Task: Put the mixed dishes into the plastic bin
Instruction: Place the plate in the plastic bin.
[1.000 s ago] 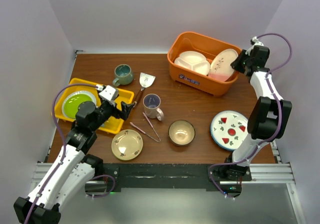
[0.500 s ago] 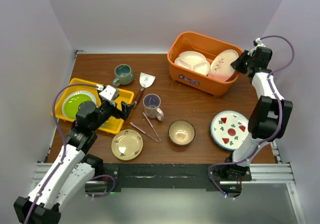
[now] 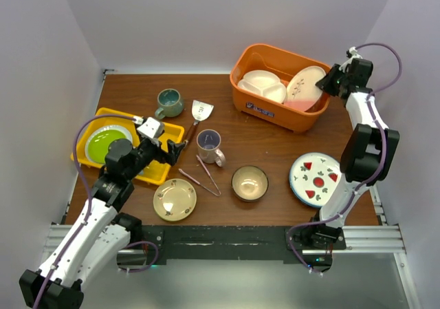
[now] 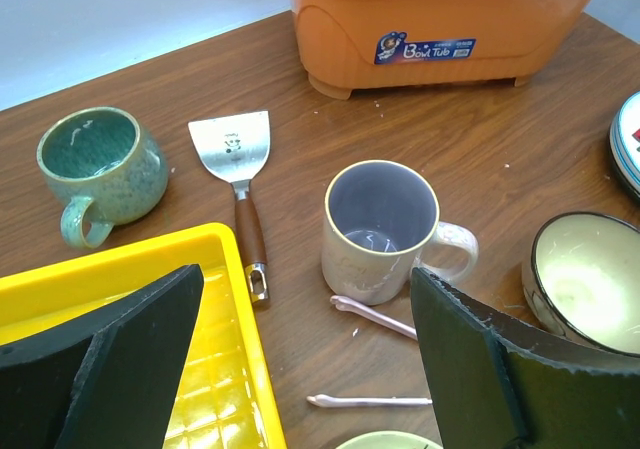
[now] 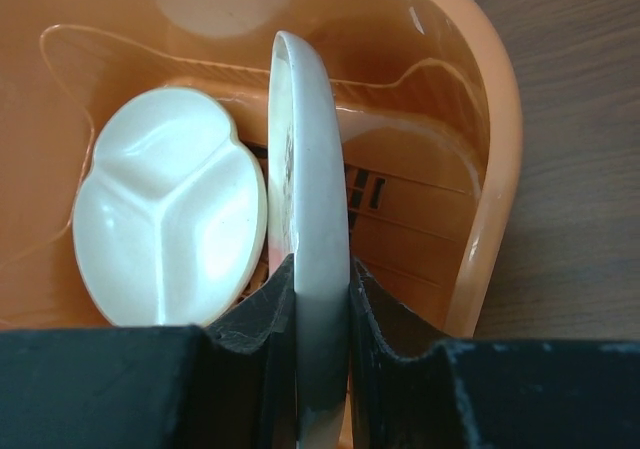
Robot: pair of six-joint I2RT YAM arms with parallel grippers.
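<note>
The right claw pinched the rim of the pink floral plate, held on edge inside the orange plastic bin; the white divided plate already lay in the bin beside it. So one dish was in and a second nearly so. Left on the counter were the strawberry-print plate, bronze bowl, lavender mug, teal mug and cream plate, with the lime-green plate in the yellow tray. The left claw stood spread, with the lavender mug just ahead of it. Against the earlier view, the right claw had carried the plate deeper over the bin.
</note>
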